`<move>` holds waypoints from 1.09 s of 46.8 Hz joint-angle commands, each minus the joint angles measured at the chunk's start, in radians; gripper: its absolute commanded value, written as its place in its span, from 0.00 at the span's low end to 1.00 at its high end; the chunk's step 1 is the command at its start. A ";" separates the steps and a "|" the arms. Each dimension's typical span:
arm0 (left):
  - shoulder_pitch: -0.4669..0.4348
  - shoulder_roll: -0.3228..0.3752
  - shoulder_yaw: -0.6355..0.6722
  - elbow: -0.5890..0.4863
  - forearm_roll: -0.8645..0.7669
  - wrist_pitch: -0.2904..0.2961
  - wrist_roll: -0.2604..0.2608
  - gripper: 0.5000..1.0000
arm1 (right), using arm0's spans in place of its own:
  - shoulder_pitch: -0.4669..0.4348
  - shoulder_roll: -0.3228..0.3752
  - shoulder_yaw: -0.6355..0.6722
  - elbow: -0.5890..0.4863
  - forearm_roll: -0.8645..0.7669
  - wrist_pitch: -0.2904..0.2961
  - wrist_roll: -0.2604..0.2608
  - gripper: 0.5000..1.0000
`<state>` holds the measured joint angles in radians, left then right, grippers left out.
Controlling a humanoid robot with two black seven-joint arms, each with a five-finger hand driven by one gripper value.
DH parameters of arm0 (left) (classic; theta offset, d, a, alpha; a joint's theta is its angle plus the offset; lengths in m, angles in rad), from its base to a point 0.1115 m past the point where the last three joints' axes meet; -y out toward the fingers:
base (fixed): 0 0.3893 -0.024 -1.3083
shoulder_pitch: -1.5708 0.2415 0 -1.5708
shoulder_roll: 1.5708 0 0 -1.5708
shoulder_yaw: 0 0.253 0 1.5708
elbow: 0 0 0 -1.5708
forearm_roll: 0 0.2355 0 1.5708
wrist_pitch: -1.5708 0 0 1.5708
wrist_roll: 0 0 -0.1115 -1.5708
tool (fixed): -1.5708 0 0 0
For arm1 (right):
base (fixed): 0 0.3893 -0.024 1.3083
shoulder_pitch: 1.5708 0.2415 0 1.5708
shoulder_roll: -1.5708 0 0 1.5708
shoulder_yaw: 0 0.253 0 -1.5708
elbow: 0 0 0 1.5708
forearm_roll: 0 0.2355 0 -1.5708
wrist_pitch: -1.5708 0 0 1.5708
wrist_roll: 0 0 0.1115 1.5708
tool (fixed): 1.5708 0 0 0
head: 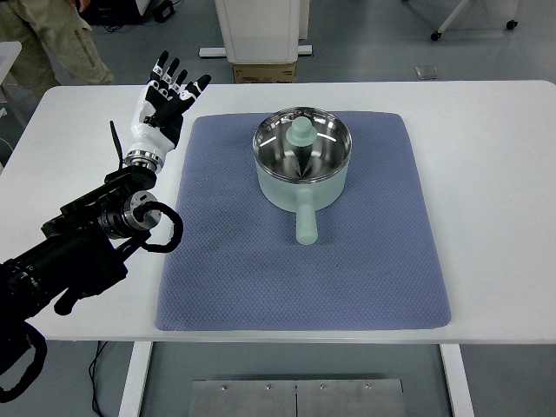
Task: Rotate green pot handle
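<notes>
A pale green pot [302, 176] with a shiny steel inside stands on the blue mat [226, 261], in its upper middle. Its handle [306, 222] points straight toward the table's near edge. A green knob-like piece [301, 130] sits on top of the pot's glass lid. My left hand [168, 97] is raised over the table's left side, just left of the mat's far left corner, fingers spread and empty, well apart from the pot. My right arm is out of view.
The white table [495, 174] holds the mat. A person's legs [52, 39] stand at the far left beyond the table. A white cabinet base and a cardboard box [263, 71] are behind the far edge.
</notes>
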<state>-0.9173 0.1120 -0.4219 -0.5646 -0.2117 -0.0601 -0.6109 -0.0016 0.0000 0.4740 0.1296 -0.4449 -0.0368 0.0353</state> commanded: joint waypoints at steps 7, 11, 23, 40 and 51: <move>0.000 0.001 0.000 0.000 0.000 0.000 0.000 1.00 | -0.001 0.000 0.000 -0.001 0.000 0.000 0.000 1.00; 0.000 0.000 0.000 0.000 0.000 -0.001 0.000 1.00 | 0.000 0.000 0.000 0.001 0.000 0.000 0.000 1.00; 0.001 -0.005 0.000 -0.001 -0.002 0.000 0.000 1.00 | 0.000 0.000 0.000 -0.001 0.000 0.000 0.000 1.00; 0.005 -0.006 0.000 -0.001 -0.002 -0.001 0.000 1.00 | 0.000 0.000 0.000 0.001 0.000 0.000 0.000 1.00; 0.003 -0.006 -0.001 0.000 -0.003 -0.001 0.000 1.00 | 0.000 0.000 0.000 -0.001 0.000 0.000 0.000 1.00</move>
<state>-0.9135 0.1058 -0.4232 -0.5660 -0.2146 -0.0619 -0.6109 -0.0016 0.0000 0.4740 0.1298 -0.4448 -0.0368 0.0353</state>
